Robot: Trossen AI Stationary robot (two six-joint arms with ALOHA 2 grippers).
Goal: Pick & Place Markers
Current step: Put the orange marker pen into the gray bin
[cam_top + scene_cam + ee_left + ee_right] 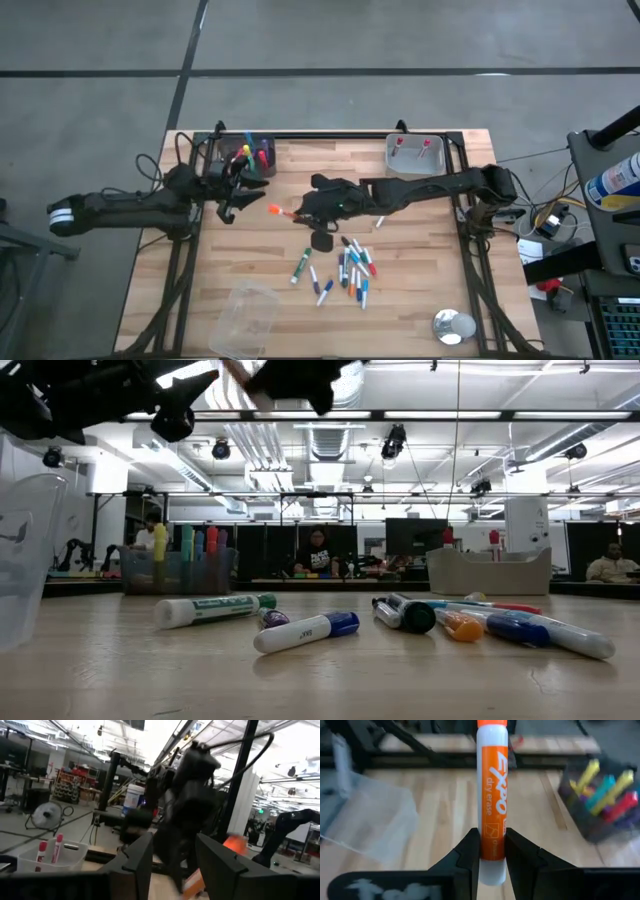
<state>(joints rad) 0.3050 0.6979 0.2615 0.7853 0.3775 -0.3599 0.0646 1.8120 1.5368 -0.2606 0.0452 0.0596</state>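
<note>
**Orange marker held aloft above the workbench**

A white-barrelled marker with a blue cap (305,631) lies closest on the wooden table (420,290), beside a green-capped one (213,608), amid a loose scatter of markers (345,272) toward the table's front. Above mid-table, the right gripper (492,851) pinches an orange marker (492,795) by its lower barrel, fingers (470,851) pressed to both sides, its orange tip pointing toward the left arm. The left gripper (232,205) hangs just beside it, fingers (141,857) parted and holding nothing. A dark bin (252,155) of bright markers stands at the back left; a grey tray (417,158) with two red-capped markers sits back right. A clear plastic tub (243,318) lies at the front left.
</note>
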